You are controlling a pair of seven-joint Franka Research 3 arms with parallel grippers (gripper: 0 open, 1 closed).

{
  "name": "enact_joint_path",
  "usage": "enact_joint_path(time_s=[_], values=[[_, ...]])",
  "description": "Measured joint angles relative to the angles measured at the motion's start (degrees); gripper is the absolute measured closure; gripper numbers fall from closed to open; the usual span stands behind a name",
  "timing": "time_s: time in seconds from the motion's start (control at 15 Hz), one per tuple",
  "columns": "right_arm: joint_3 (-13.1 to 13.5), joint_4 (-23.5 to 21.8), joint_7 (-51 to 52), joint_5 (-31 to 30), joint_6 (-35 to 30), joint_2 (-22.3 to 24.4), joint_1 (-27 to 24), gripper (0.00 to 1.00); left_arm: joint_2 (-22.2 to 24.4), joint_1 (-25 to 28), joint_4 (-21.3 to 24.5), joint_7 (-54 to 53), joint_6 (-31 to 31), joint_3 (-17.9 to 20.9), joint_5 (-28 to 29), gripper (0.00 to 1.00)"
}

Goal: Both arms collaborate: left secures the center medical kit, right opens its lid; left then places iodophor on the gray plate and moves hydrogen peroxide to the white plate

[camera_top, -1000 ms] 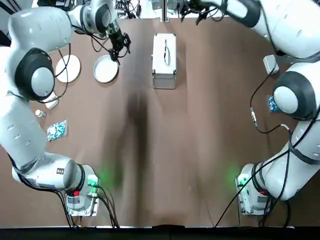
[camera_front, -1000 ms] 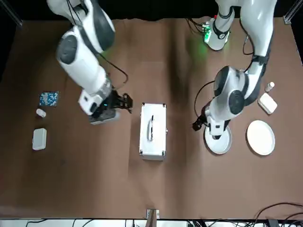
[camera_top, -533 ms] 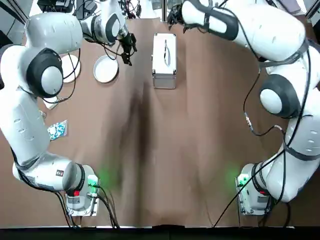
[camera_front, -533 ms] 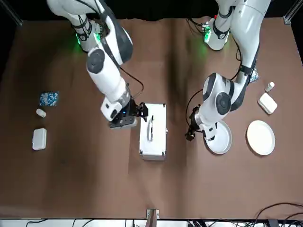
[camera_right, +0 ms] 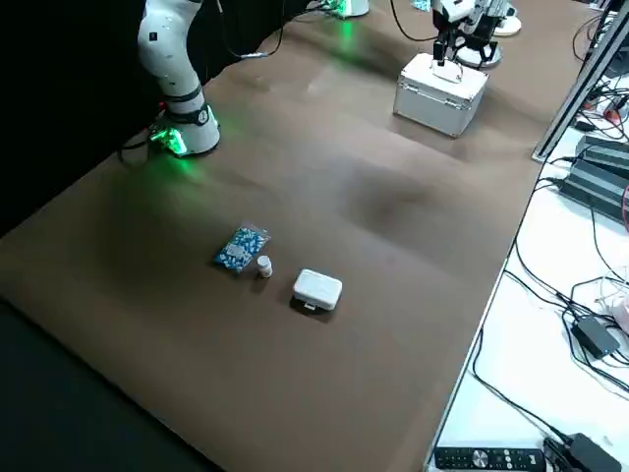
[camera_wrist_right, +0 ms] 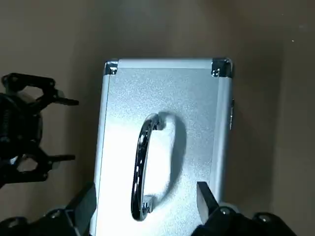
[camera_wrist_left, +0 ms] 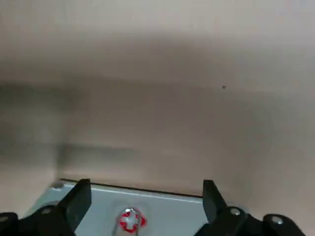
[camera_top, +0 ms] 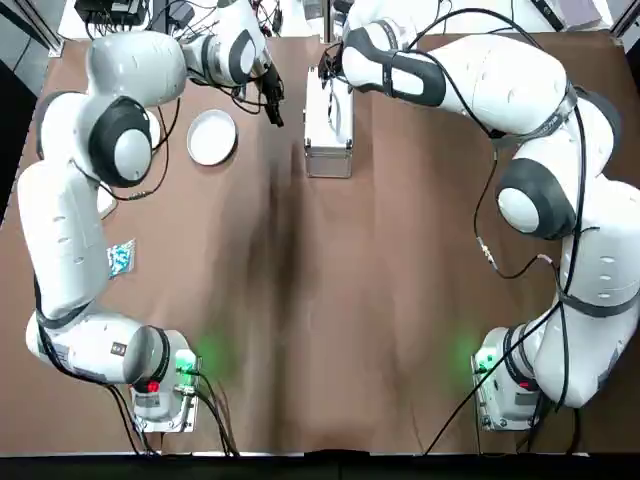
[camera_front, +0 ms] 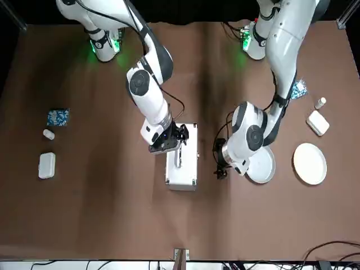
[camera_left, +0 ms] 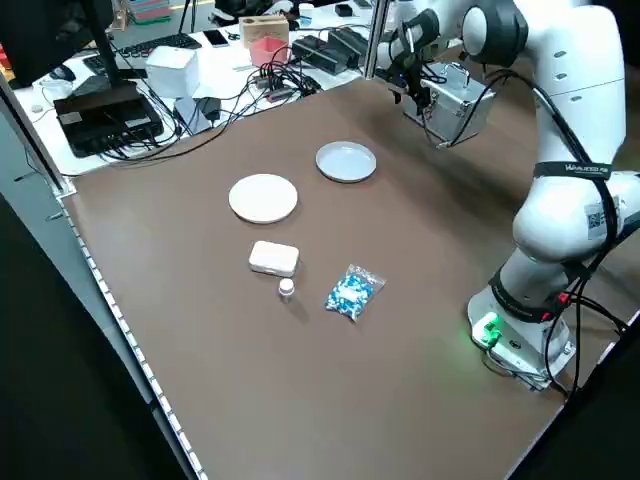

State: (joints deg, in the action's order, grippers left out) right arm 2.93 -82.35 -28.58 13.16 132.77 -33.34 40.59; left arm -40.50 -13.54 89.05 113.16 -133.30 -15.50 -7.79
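Metal case [camera_top: 329, 160], one: boxy, brushed silver walls, bright metal corner caps, standing midway along the surface's [camera_top: 350, 330] far edge. Its lid [camera_wrist_right: 197, 113] is shut, finely grained, carrying one slim curved chrome handle [camera_wrist_right: 140, 167]; contents hidden from me. My right gripper [camera_wrist_right: 147, 199] hangs over the lid, fingers apart, the handle showing beyond them. My left gripper [camera_wrist_left: 146, 196] is low beside the case's left wall, fingers apart, clamped on nothing; a red-and-white mark [camera_wrist_left: 132, 221] shows on the pale metal there. Plates, two, both round: the gray plate [camera_left: 346, 161], raised rim and glossy centre, lies left of the case; the white plate [camera_left: 263, 198], flat and matte, sits farther toward the surface's left edge. Along that left side, coming nearer my base: one rounded white plastic box [camera_left: 274, 258], one small white capped bottle [camera_left: 287, 287], one crinkled clear packet [camera_left: 353, 292] of blue and white pieces. Right side, toward the right edge, repeats the set: second box [camera_right: 317, 290], second bottle [camera_right: 264, 265], second packet [camera_right: 242, 248], the packet nearest my base. Tally: one case, two plates, two boxes, two white bottles, two packets.
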Motion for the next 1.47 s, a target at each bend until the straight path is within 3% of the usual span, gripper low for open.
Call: enact_joint_path(time_s=[0.07,0.6,1.07,1.27,1.47], values=[[0.0,0.0,-0.1,0.0,-0.1,0.0,0.1,0.17,-1.0,-0.7,-1.1,0.9,0.0,0.0,0.0,0.00],[0.0,0.1,-4.7,0.0,-0.1,0.0,1.2,0.34,-2.5,-4.5,-2.8,2.1,-0.6,-0.1,0.0,0.00],[0.0,0.1,-4.9,0.0,-0.6,-0.5,1.3,0.37,-2.5,-5.5,-2.9,2.1,-0.6,-0.2,-1.0,0.00],[0.1,0.1,-4.9,0.0,-0.6,-1.1,1.3,0.39,-2.5,-5.5,-2.9,2.2,-0.6,-0.2,-1.1,0.06],[0.1,0.1,-4.9,0.0,-0.6,-1.4,1.3,0.39,-2.5,-5.7,-2.9,4.4,-0.3,-0.1,-1.1,0.33]])
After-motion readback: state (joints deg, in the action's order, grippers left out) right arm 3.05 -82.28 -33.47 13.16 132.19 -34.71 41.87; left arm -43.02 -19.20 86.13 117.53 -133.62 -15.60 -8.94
